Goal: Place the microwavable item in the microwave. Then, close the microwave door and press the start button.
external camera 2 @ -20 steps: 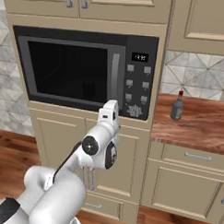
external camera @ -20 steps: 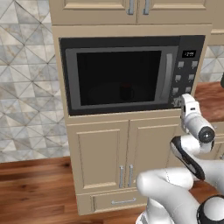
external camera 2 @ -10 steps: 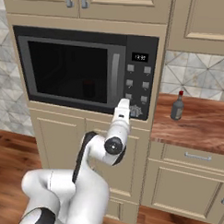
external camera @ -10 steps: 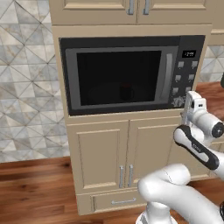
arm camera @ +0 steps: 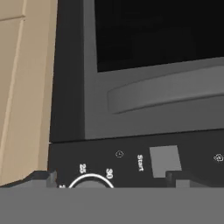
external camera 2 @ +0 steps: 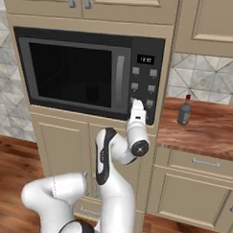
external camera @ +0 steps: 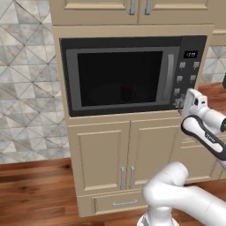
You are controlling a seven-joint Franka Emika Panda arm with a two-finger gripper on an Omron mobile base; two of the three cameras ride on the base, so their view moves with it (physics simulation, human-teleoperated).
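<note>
Pincer (arm camera: 109, 177), tips spread and empty, hovers at the microwave (external camera 2: 87, 71) panel's right side, near the rigid grey Start button (arm camera: 165, 160); a firm fingertip press should do. Microwave door (external camera: 119, 79) shut.

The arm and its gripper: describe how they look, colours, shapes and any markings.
The arm is glossy white, built of rounded tubular segments with bulbous joints. Dark bands run along the link seams, and a dark round cap closes the wrist joint. No cables or lettering show. The gripper has two small dark grey, blocky finger tips, seen in the hand view.
</note>
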